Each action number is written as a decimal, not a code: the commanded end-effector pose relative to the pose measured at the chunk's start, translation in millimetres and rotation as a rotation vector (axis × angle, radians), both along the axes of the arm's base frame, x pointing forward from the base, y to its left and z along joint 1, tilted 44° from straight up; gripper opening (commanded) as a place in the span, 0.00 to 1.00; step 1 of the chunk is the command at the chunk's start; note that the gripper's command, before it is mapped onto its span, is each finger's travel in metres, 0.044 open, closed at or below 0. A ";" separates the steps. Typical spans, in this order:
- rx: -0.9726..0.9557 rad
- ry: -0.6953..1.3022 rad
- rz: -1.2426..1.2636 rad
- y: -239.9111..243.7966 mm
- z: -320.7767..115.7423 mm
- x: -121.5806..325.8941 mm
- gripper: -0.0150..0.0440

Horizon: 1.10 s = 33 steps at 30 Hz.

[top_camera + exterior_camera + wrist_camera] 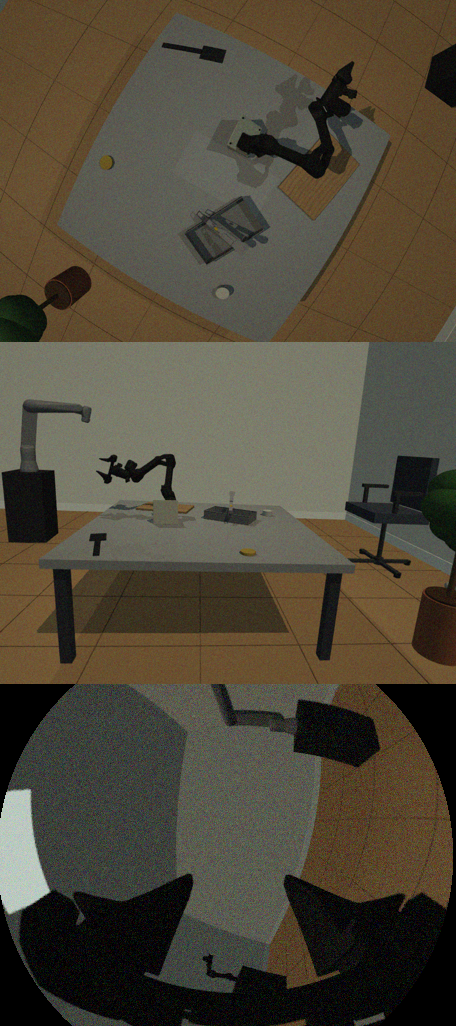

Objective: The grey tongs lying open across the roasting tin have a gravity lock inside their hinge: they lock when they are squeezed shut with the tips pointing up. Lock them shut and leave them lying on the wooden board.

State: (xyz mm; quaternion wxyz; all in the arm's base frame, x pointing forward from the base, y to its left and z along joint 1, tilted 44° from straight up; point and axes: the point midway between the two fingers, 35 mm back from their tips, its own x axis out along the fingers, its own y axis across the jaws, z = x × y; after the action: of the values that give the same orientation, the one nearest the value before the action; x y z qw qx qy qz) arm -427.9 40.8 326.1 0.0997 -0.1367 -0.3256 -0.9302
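Laid across the long dark roasting tin (196, 247) (241, 517), well apart from the flat wooden board (313, 195) (185, 508) on the grey desk (147, 147) (206, 540): grey hinged tongs (220, 233) (231, 502). Probably propped over the tin to leave room for gripping beneath; to be squeezed shut only once turned tips up. Kept well away from all this, the black two-fingered claw (352, 63) (98, 465) (239, 879): spread nearly to full width, with nothing between the fingers, and aimed outward past the desk's edge, likely in a parked pose before any reach. Running from upper left to lower right in the top view, with the long axis across the tin's own length. Shown with a pale part rising above the rim in the exterior view; too faint to tell hinge from tips, or which way to point them. Still to do, by the look of it: grasp, upend, lock, lay on the board.
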 end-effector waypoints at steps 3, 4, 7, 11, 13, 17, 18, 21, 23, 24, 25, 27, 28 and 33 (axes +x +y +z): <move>-0.002 -0.003 -0.004 2.0 -0.3 0.2 0.89; -0.003 -0.003 -0.011 4.7 0.2 0.4 0.84; -0.006 -0.006 -0.043 18.5 2.6 2.2 0.71; -0.015 -0.013 -0.126 53.4 8.6 8.7 0.53; -0.021 -0.017 -0.184 77.6 13.0 15.3 0.44; -0.038 -0.026 -0.323 132.7 23.3 36.7 0.26; -0.043 -0.028 -0.359 146.4 26.0 43.6 0.22; -0.056 -0.033 -0.462 184.1 33.8 66.4 0.09; -0.066 -0.035 -0.536 209.0 39.3 84.9 0.00; -0.072 -0.036 -0.574 221.3 42.1 95.2 0.00; -0.077 -0.037 -0.611 232.8 44.9 105.8 0.00; -0.087 -0.038 -0.681 253.3 50.1 126.9 0.00; -0.093 -0.038 -0.716 262.8 52.7 137.9 0.00; -0.118 -0.038 -0.883 302.2 65.0 195.0 0.00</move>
State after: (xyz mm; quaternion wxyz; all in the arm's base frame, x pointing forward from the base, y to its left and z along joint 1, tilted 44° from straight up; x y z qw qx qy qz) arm -264.7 324.5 381.7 -0.2817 -0.2357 -0.2956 -0.8819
